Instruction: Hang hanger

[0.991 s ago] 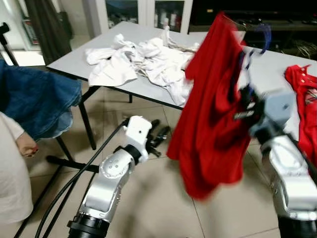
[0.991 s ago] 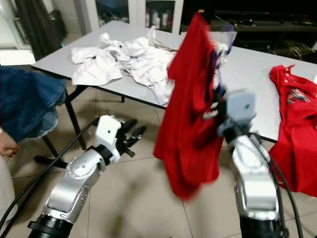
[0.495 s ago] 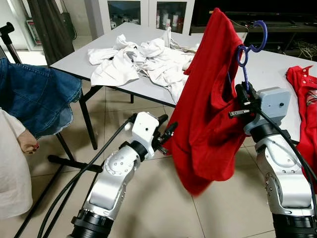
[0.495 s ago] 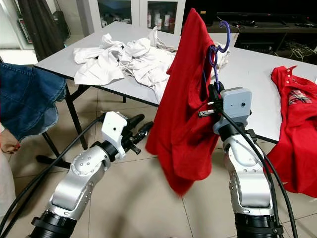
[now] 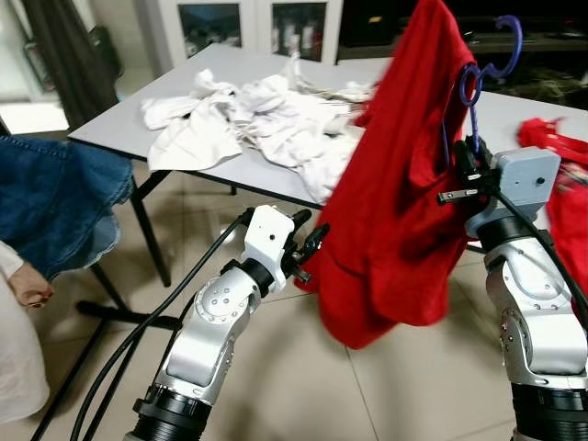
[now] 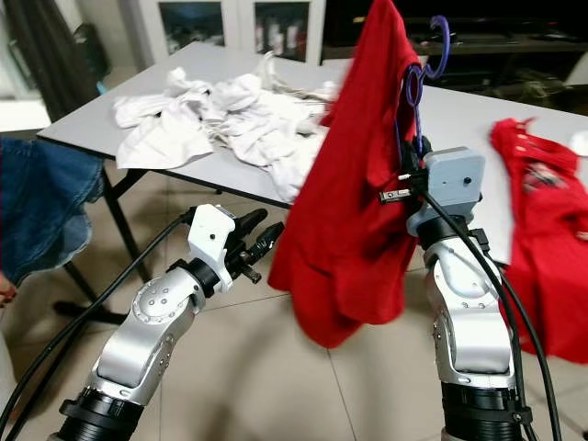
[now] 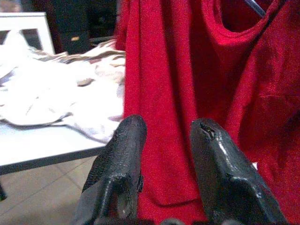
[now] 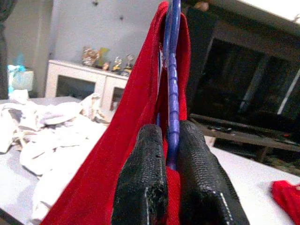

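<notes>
A blue plastic hanger (image 5: pixel 478 83) carries a red shirt (image 5: pixel 404 184) that hangs down in front of the table. My right gripper (image 5: pixel 467 163) is shut on the hanger's neck, holding it upright with the hook (image 5: pixel 507 46) on top. The right wrist view shows both black fingers (image 8: pixel 143 187) pinching the blue hanger (image 8: pixel 172 84) with red cloth beside it. My left gripper (image 5: pixel 305 250) is open, close to the shirt's lower left edge. In the left wrist view its fingers (image 7: pixel 122 164) stand apart with the red shirt (image 7: pixel 197 84) just beyond them.
A grey table (image 5: pixel 138 115) holds a heap of white clothes (image 5: pixel 257 119), and another red garment (image 6: pixel 533 230) hangs off its right edge. Denim cloth (image 5: pixel 46 211) and a person's hand (image 5: pixel 28 289) are at the left. A black stand's legs (image 5: pixel 138 312) lie on the tiled floor.
The whole picture has shifted and blurred, so the camera moved. The right gripper keeps its hold on the hanger; the shirt's hem has swung a little. The left gripper stays open by the shirt.
</notes>
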